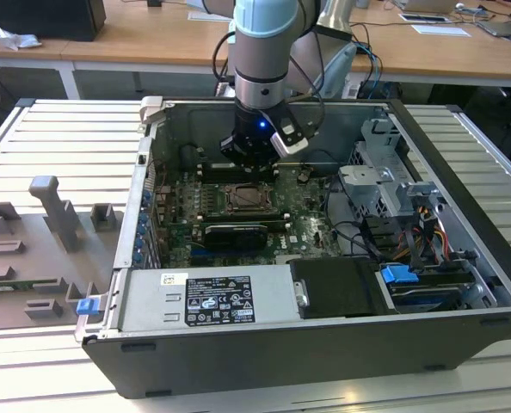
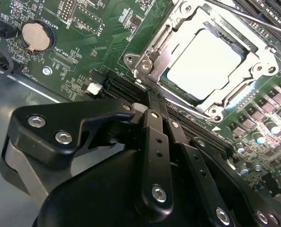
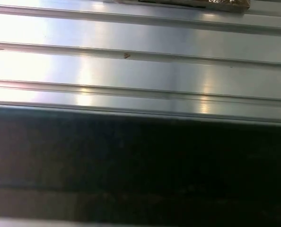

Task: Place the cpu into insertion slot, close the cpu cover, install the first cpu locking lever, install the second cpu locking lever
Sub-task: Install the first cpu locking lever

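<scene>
Second wrist view puts the gripper (image 2: 152, 101) nearest: matte black linkage arms studded with bright screws, their fingers drawn together to a closed tip that holds nothing and sits at the socket's edge. Just beyond it the cpu (image 2: 204, 64), a flat square with a smooth pale metal top, lies face up in the insertion slot, its edges square with the socket, and the cpu cover (image 2: 235, 92), a thin silvery stamped frame, lies down flat around it so the chip shows through the window. Farther out, in the exterior view, the green motherboard (image 1: 303, 219) lies inside the open dark computer case (image 1: 462, 172) on a ribbed aluminium table (image 1: 58, 146).
</scene>
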Controlling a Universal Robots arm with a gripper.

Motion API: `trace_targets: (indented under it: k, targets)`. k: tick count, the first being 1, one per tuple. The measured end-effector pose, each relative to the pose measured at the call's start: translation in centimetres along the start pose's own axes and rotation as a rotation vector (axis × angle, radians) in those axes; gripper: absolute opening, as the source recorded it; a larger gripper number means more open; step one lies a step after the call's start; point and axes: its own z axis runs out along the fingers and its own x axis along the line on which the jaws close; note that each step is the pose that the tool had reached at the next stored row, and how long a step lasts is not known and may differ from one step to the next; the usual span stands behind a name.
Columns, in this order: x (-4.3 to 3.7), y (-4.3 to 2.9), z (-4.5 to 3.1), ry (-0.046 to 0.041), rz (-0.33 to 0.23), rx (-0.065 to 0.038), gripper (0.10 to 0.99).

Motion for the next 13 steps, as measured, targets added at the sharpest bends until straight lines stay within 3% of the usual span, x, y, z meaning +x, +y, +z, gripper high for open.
trace_targets:
  k: [6,13]
  targets:
    - [-0.08,-0.01,0.05,0.0003,0.0,0.007,0.106]
    - [-0.1,-0.03,0.21,0.0004,0.0,0.009,0.106]
